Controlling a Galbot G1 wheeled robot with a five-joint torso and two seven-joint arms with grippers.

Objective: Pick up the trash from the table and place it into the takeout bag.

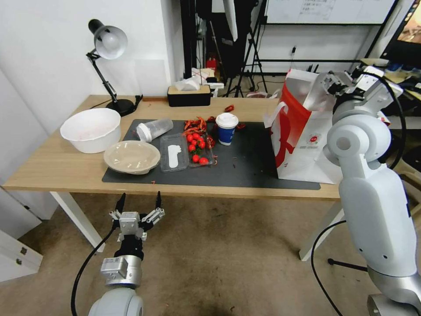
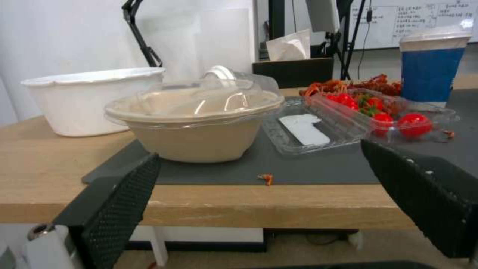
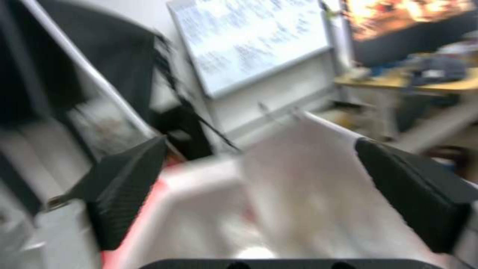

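Several pieces of trash are left on the dark grey mat (image 1: 263, 169) of the light-wood table (image 1: 52, 169): a beige bowl with a clear lid (image 1: 131, 156) at the mat's 9 o'clock corner, a clear lidded plastic cup (image 1: 154, 129) lying on its side at about 1 o'clock from the bowl, an open clear clamshell tray of cherry tomatoes (image 1: 186, 150) at the bowl's 3 o'clock, red scraps (image 1: 195, 124) behind the tray, and an upright blue paper cup with white lid (image 1: 226, 128) near the mat's middle. The takeout bag (image 1: 302, 136), white with red side panels, is stood open at the mat's 3 o'clock end, presumably so that items can be dropped in from above. The right gripper (image 3: 259, 179) is held over the bag's mouth with its fingers spread apart and nothing seen between them, a pose that suits a release into the bag. The left gripper (image 1: 138, 205) is parked in front of the table's near edge, at 6 o'clock from the bowl, fingers apart and empty, kept clear of the tabletop. A large white bowl (image 1: 91, 129), a desk lamp (image 1: 107, 66) and a tissue box (image 1: 189, 93) are also seen on the table, off the mat, and are judged not to be trash
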